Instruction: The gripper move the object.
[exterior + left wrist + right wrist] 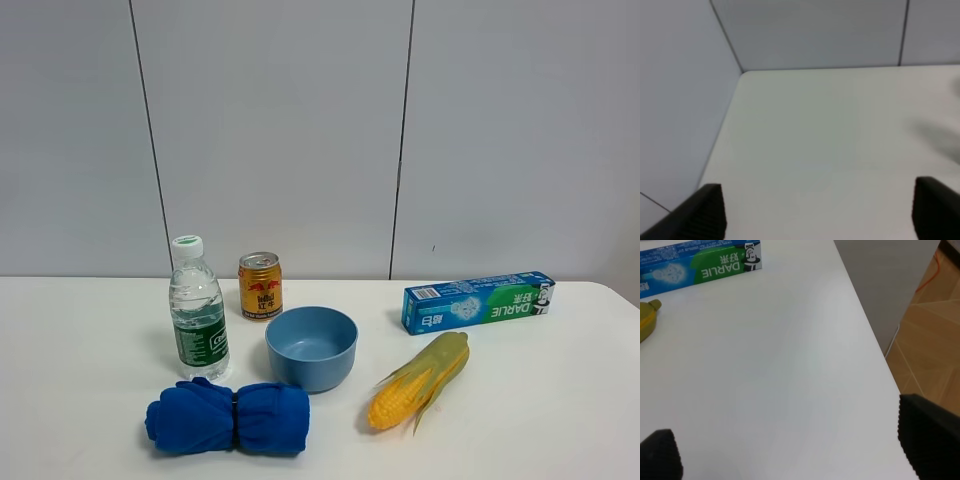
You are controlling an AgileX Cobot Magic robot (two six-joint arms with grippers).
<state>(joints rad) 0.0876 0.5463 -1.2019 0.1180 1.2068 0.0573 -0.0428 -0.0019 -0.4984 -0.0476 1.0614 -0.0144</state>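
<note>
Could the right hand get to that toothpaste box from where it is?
Probably yes. The right hand is open over bare table, and nothing lies between it and the toothpaste box.

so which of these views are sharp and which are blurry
Exterior high view: sharp, even light, soft shadows under the bowl and corn. Left wrist view: soft focus, a smeared dark blur at its right edge. Right wrist view: toothpaste box lettering readable, near gripper fingers blurred.

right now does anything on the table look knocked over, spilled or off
Nothing stands out. The water bottle and can stand upright, the blue bowl sits level, and the corn, toothpaste box and rolled blue cloth lie flat. No spill shows on the table.
</note>
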